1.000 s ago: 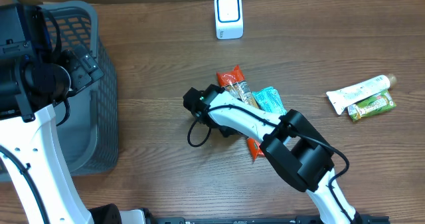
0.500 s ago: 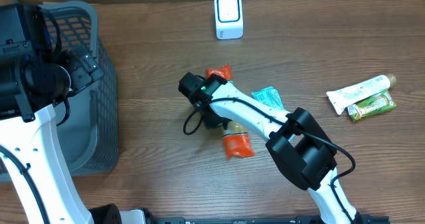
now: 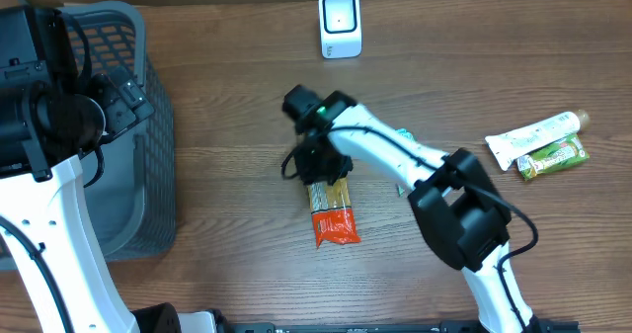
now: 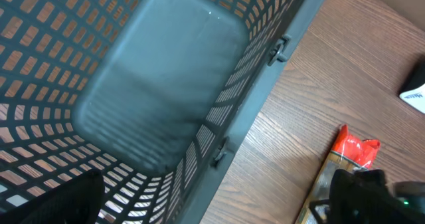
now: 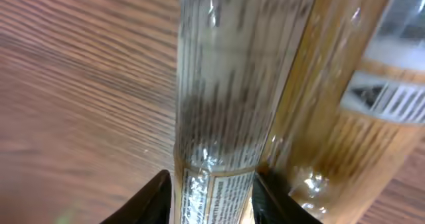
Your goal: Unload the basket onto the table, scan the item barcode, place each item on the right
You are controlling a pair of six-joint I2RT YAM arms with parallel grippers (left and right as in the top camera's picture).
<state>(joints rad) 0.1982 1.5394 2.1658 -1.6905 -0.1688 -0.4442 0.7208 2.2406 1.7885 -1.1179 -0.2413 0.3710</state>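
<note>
Between the fingers of my right gripper [image 5: 212,192]: snack packet [image 5: 229,84], light, crinkly, slippery; pinch its end seam; whether clamped, I cannot tell.

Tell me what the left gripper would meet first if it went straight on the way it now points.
Most likely the bare floor of the grey plastic lattice basket; the left gripper hangs open over it, nothing between. Depth is unclear.

white arm links [image 3: 380,153], black joints [image 3: 462,212], looping black cables [image 3: 289,167]
</note>
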